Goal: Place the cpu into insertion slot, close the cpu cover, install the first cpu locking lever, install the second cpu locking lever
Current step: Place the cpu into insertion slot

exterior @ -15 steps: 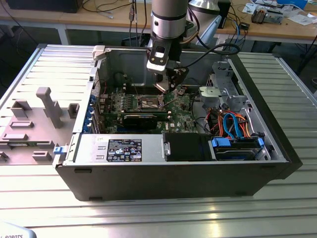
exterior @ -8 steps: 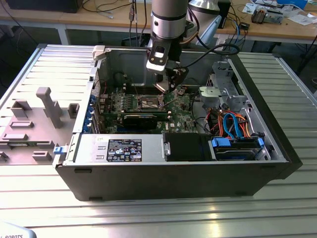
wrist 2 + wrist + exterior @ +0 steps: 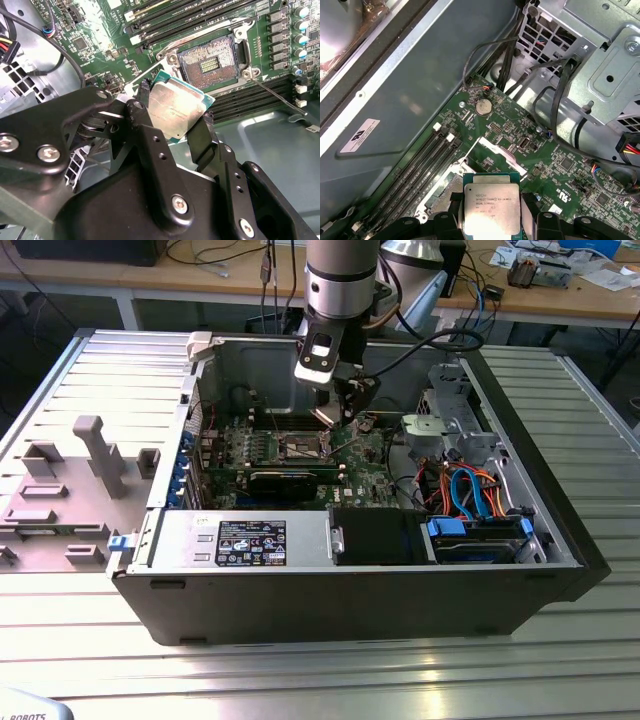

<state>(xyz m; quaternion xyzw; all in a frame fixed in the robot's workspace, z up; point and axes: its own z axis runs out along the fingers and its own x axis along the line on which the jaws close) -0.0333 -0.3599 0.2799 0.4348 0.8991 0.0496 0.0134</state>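
Holding cpu by edges, gripper hovers near uncovered insertion slot on green board.

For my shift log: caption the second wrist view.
The gripper holds the cpu by two edges over the green motherboard, not yet in the empty insertion slot.

A ribbed, silvery metal bench is being shown across the exterior view, and bright light is being reflected from its front slats. A grey moulded fixture with upright blocks is being carried on it at the exterior view's left. Behind, a wooden desk with a white leg is being occupied by loose cables, small devices and papers. Its underside is being left in shadow.
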